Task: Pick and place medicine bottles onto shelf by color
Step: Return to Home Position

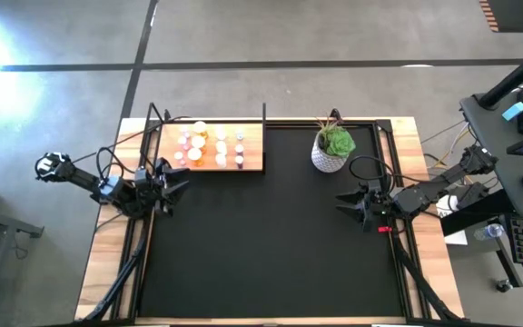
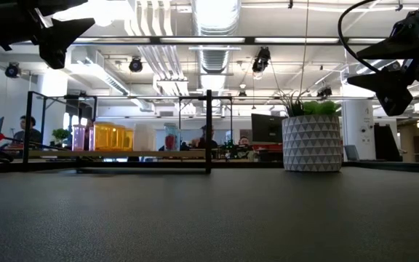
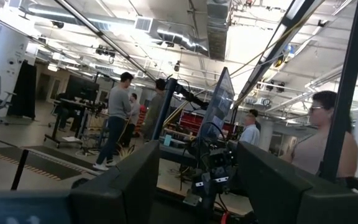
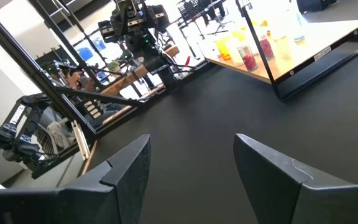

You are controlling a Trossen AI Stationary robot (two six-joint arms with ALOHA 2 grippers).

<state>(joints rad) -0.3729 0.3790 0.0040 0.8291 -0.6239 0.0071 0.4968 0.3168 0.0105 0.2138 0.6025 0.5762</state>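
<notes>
Several small medicine bottles [image 1: 209, 145], orange, pink and white, stand upright on the light wooden shelf [image 1: 254, 160] at the far left of the black mat. In the right wrist view the bottles [image 4: 248, 50] show on the shelf's edge [image 4: 319, 53]. My left gripper [image 1: 180, 184] is open and empty, raised above the mat's left edge, just in front of the shelf. My right gripper [image 1: 343, 204] is open and empty, raised above the mat's right side. Each points level toward the other.
A white-potted green plant [image 1: 333, 145] stands at the far right of the black mat [image 1: 271, 245]. A black frame post [image 1: 264, 113] rises at the shelf's right end. People stand in the room beyond the table.
</notes>
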